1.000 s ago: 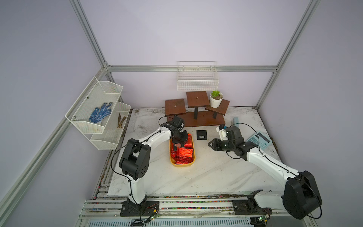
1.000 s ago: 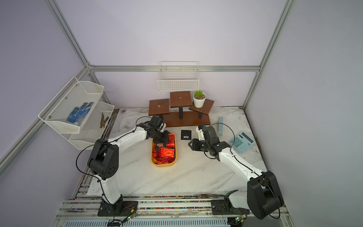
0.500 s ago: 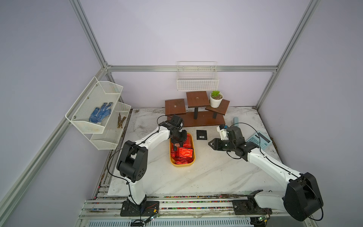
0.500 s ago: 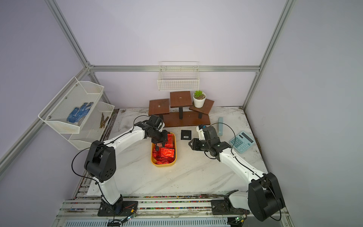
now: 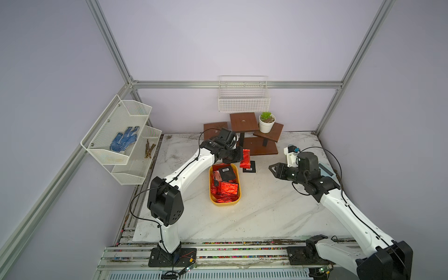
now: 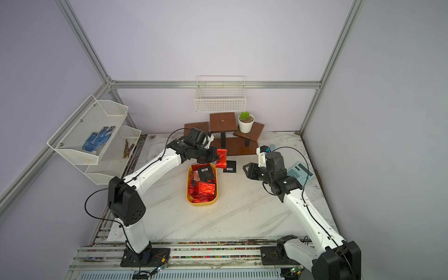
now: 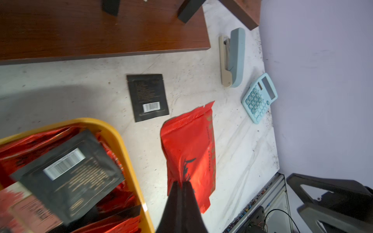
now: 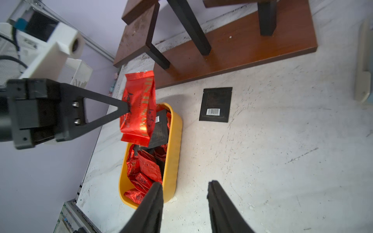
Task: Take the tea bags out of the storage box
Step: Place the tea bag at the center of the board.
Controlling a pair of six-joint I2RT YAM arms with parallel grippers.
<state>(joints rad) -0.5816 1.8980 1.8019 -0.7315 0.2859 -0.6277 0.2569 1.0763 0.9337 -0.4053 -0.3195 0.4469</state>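
- left wrist view: the left gripper (image 7: 182, 182) is clenched on one edge of a red sachet (image 7: 189, 149). the sachet hangs in the air just outside the rim of the tray (image 7: 125, 145).
- in both top views the left arm (image 5: 191, 167) reaches forward from its base with the elbow bent and the wrist turned toward the right side. it holds the red sachet (image 6: 221, 158) above the table (image 5: 266, 213), by the tray's far end.
- the other tea bags (image 5: 224, 189) lie in the tray (image 5: 225, 203). the red ones are heaped, and a black one with a barcode lies on top at the far end.
- a black sachet (image 5: 249, 166) lies flat on the table just past the tray's far corner, in front of the wooden stand (image 5: 257, 145).
- the right arm (image 5: 339, 203) stretches in from the right. the right gripper (image 5: 271, 167) is level above the table, pointing toward the tray and apart from it.
- in the right wrist view the right gripper (image 8: 184, 184) has its jaws parted, with nothing between them.
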